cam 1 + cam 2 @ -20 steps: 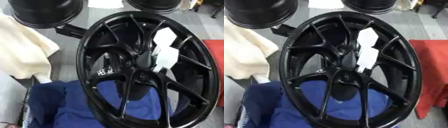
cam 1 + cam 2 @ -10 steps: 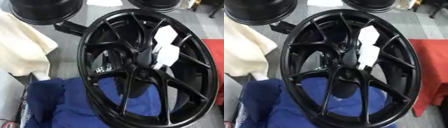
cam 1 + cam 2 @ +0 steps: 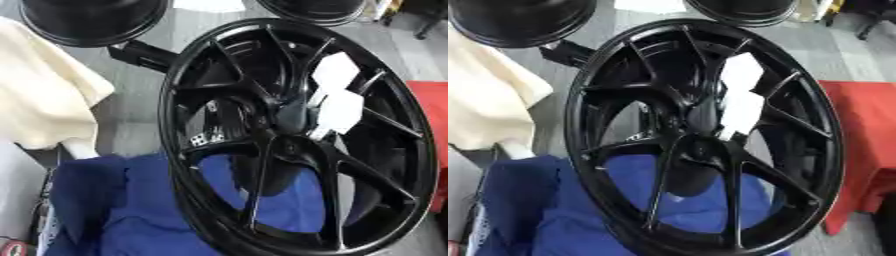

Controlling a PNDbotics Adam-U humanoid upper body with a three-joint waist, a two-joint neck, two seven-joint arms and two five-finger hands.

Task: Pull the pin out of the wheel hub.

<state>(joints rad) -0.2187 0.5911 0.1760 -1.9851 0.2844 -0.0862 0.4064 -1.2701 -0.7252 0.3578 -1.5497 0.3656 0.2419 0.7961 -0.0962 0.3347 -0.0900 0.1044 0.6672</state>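
Observation:
A large black multi-spoke wheel hub (image 3: 262, 150) stands tilted and fills most of both views. Two white angular pieces (image 3: 337, 92) lie one above the other against the spokes, just right of the hub's centre (image 3: 702, 117). I cannot tell whether either of them is the pin. Through the left spokes shows a dark part with small white marks (image 3: 203, 140), too unclear to name. Neither of my hands can be made out in either view.
Blue cloth (image 3: 114, 210) lies under the wheel's lower half. A cream cloth (image 3: 44, 95) is at the left. Two more black rims (image 3: 92, 20) (image 3: 741, 10) sit at the top, and a red surface (image 3: 864, 145) is at the right. The floor is grey.
The whole picture has drifted slightly, so the camera moved. The white pieces keep their place on the wheel.

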